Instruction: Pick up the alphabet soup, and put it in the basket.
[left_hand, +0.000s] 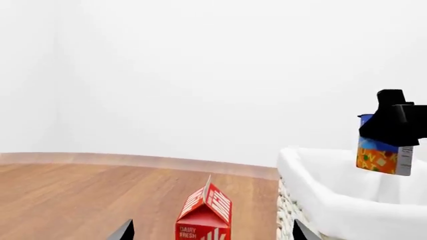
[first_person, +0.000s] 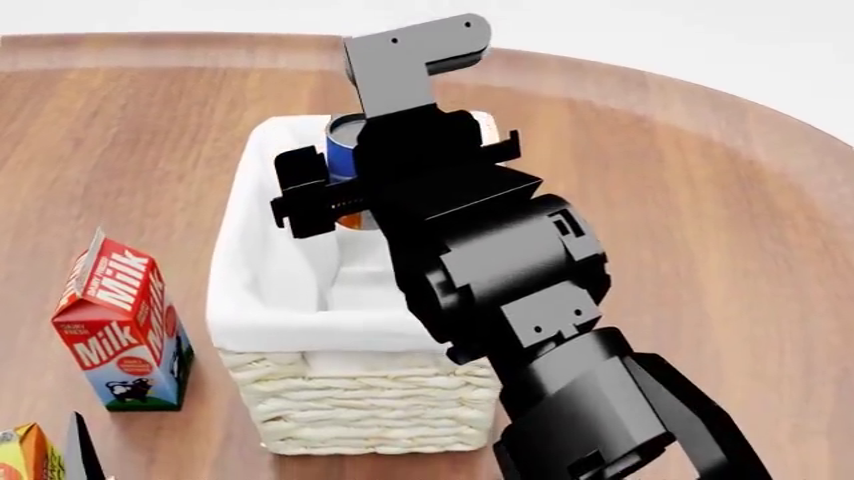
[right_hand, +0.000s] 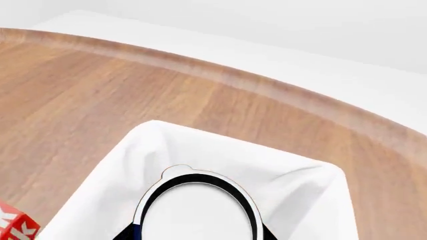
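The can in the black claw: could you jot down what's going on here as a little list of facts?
can: soup can, blue top, orange label
held by: right gripper, shut on the can
position: above the basket's inside, not yet set down
basket: cream wicker basket with white cloth lining
left gripper: low near the table, fingertips apart, holding nothing
nearby: red milk carton upright, beside the basket
surface: wooden table

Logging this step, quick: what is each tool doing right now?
Left tool: open, holding nothing.
Right tool: closed on the alphabet soup can, over the basket.
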